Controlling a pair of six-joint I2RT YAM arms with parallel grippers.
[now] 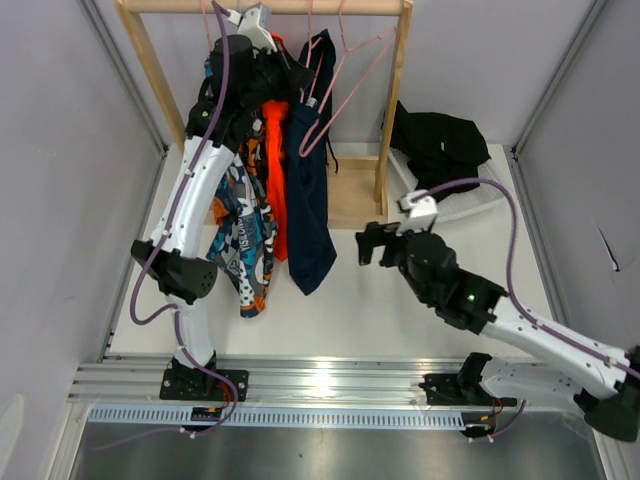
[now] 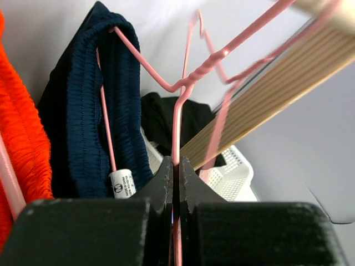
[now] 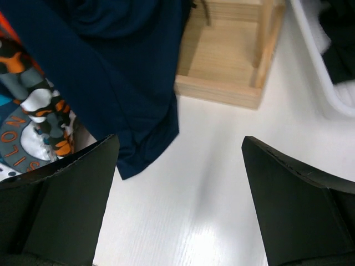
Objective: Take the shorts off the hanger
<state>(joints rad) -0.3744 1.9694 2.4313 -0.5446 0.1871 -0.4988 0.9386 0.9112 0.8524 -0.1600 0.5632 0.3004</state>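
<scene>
1. Left gripper (image 2: 176, 173) is clamped tight on a pink hanger (image 2: 177, 122) wire, up by the rail (image 2: 266, 105). Right gripper (image 3: 180, 144) is spread wide and empty, well above the table (image 3: 211, 183), just beside the navy shorts (image 3: 111, 72) hem.
2. Step as I read it: left steadies the hanger, right strips the navy pair. Black shorts (image 1: 435, 140) lie in the basket (image 1: 470, 205). Navy, orange shorts (image 1: 275, 180) and print shorts (image 1: 240, 235) hang on the rack.
3. To do it well: hold the left clamp firm so the hanger can't swing or unhook. Right should pinch navy cloth only, above the hem edge, then pull down and away from the orange pair.
4. Risk: print fabric lies right beside the navy hem, so it's easy to grab both.
5. Views:
   - Only the left wrist shows the clamp and the navy waistband draped over a hanger arm.
   - Only the right wrist shows the finger gap against the hem.
   - Only the top view shows the rack order and both arms.
</scene>
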